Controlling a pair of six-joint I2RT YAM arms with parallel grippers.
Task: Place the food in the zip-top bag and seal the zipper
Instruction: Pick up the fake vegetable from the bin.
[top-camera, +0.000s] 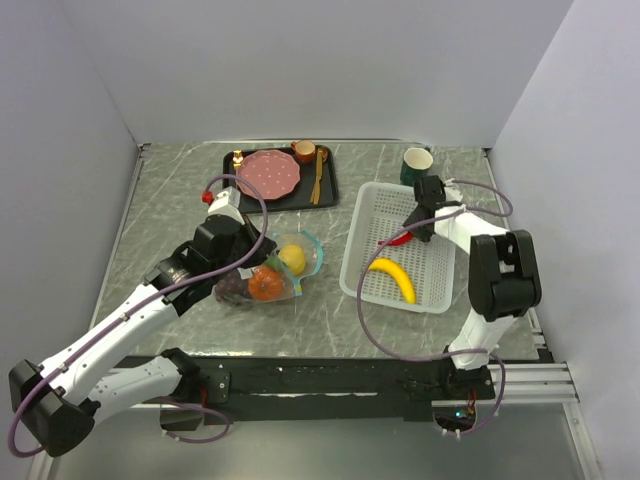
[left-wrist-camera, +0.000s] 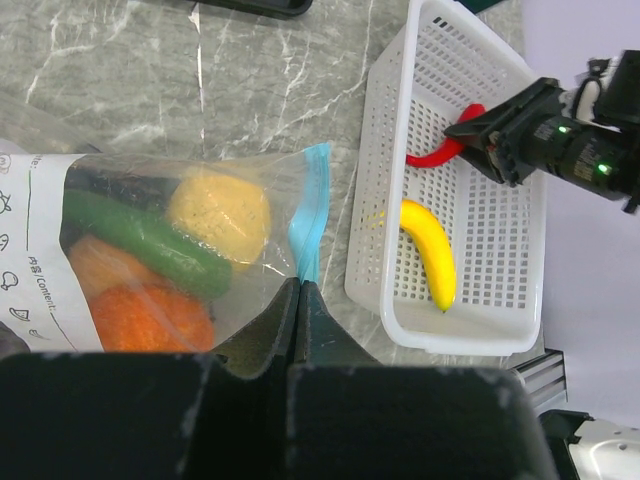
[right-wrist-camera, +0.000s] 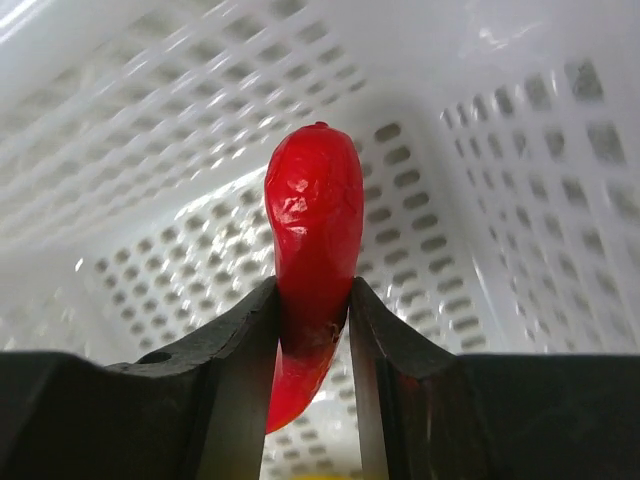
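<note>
Item 1. Right pincer (right-wrist-camera: 312, 305): I find it clamped on the red chili (right-wrist-camera: 312, 215), one finger pressed to each side. The chili is inside the white mesh basket (left-wrist-camera: 385, 185), towards its far end. I cannot tell whether the chili touches the basket floor.

Item 2. Banana (left-wrist-camera: 430, 250): it lies loose on the basket floor, nearer me than the chili and apart from it.

Item 3. Left pincer (left-wrist-camera: 298, 298): its fingers are together, pinching the mouth edge of the zip-top bag (left-wrist-camera: 275, 170).

Item 4. Bag contents, as I read them through the plastic: lemon (left-wrist-camera: 218, 215), a long green piece (left-wrist-camera: 150, 245) and an orange round fruit (left-wrist-camera: 150, 318). Something dark sits behind them, too hidden to name.

Item 5. Worktop (top-camera: 180, 200): the bag lies on it left of the basket. At the back I count a black tray (top-camera: 310, 200) holding a pink plate (top-camera: 268, 173), and a green mug (top-camera: 416, 163) just behind the basket.
</note>
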